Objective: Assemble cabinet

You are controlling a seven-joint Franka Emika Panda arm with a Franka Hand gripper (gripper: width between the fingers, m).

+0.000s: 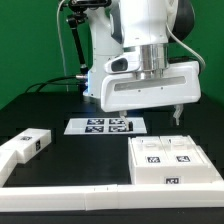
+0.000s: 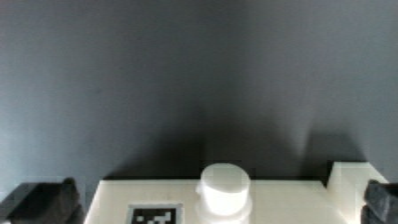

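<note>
The white cabinet box [image 1: 170, 160] lies flat on the black table at the exterior view's lower right, with two marker tags on top and one on its front. A smaller white cabinet block [image 1: 26, 147] with a tag lies at the left. My gripper [image 1: 150, 115] hangs open and empty just above the far edge of the box. In the wrist view the gripper [image 2: 208, 203] is open, with its dark fingertips [image 2: 39, 200] on either side of a white part [image 2: 285, 195]. That part bears a round white peg [image 2: 224, 188] and a tag [image 2: 157, 213].
The marker board [image 1: 107, 126] lies flat behind the box, under the arm. A long low white rail [image 1: 100, 198] runs along the front edge. The robot base and cables stand at the back.
</note>
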